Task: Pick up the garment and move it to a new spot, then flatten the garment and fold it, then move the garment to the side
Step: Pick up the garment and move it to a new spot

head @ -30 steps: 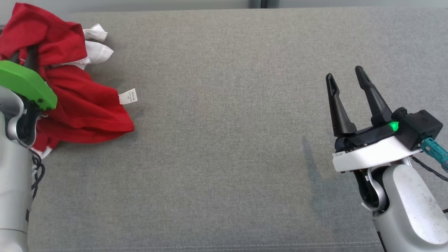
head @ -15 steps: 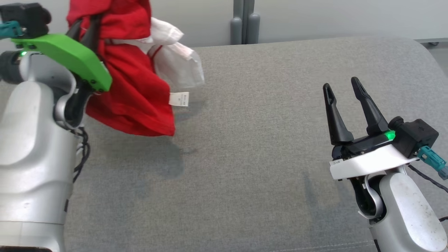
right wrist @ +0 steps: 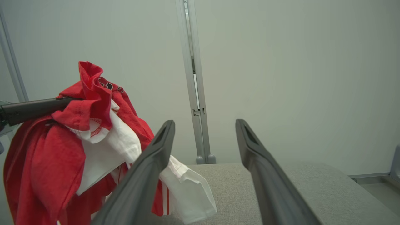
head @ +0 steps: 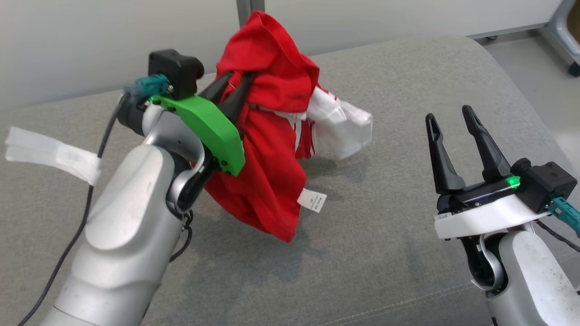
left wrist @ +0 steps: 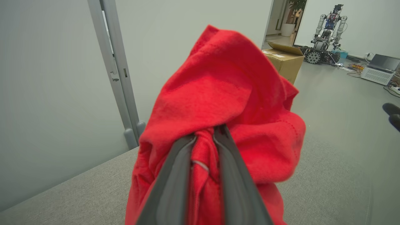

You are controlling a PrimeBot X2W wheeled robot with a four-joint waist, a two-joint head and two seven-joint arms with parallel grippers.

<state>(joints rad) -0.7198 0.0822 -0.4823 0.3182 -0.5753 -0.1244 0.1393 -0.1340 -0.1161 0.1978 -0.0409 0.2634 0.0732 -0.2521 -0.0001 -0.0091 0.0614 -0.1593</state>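
Left tool (head: 235,85) pinching red garment (head: 272,176) aloft; right tool (head: 448,114) agape.

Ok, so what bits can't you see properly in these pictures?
Crumpled red and white cloth garment: its kind and front, head view; its own folds hide them.
Small white label on it: print too small, head view.
Black print on the garment: right wrist view, tucked in a fold.
Left gripper: fingertips, left wrist view, buried in red cloth.
Dark shape: left wrist view, cut off by the right edge.
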